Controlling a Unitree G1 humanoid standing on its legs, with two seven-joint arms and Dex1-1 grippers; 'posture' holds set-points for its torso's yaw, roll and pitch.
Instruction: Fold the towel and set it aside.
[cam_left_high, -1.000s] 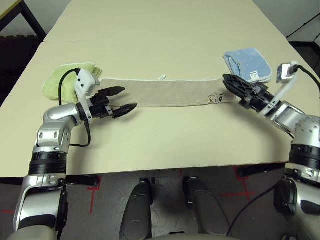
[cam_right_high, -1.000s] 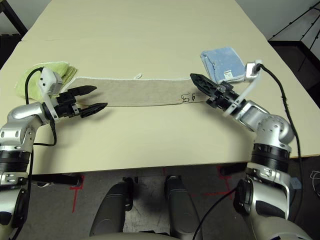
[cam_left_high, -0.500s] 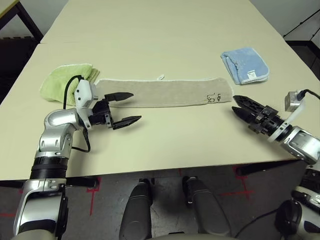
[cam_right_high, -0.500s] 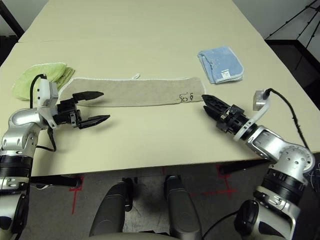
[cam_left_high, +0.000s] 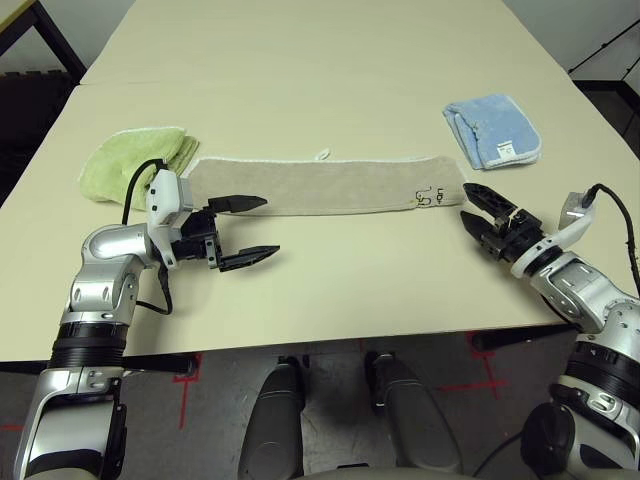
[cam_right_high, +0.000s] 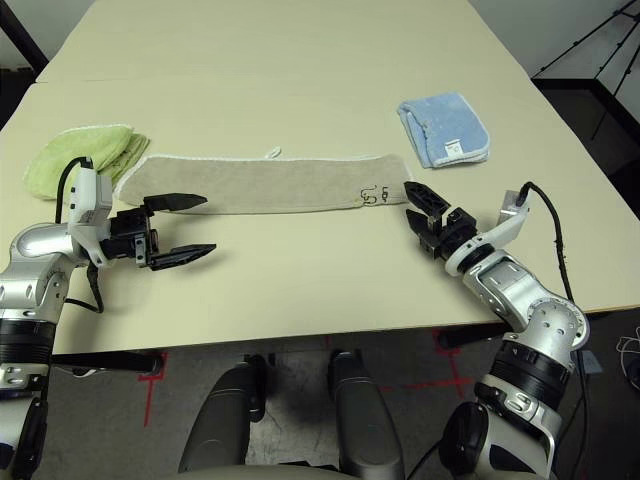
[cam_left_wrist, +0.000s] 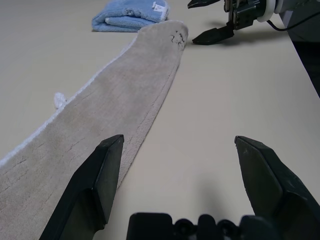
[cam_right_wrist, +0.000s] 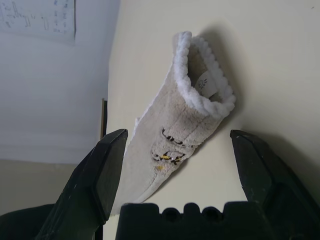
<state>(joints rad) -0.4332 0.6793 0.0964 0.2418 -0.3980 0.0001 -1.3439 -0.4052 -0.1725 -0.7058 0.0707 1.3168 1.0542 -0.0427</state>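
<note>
The towel (cam_left_high: 325, 184) is the landmark: a long beige strip folded lengthwise, lying flat on the table (cam_left_high: 330, 70) with its long axis running straight across from the robot's left to its right. A white stitched edging follows its far long edge, where a small white loop (cam_left_high: 322, 154) sticks out near the middle. At the towel's right end sits a small dark embroidered logo (cam_left_high: 432, 195); its marks are too small to read as letters. In the right wrist view that end shows a white tag (cam_right_wrist: 203, 84) with faint print that cannot be made out.

Beyond the towel's left end lies a light green folded towel (cam_left_high: 132, 160), touching or just beside it; which one, I cannot tell. Past the right end, on the far side, rests a light blue folded towel (cam_left_high: 492, 130) with a white tag (cam_left_high: 508, 148), its print illegible.

The left gripper (cam_left_high: 248, 230) hovers just in front of the towel's left end, fingers spread wide and empty. The right gripper (cam_left_high: 476, 204) sits just off the towel's right end, fingers also wide apart, gripping nothing.
</note>
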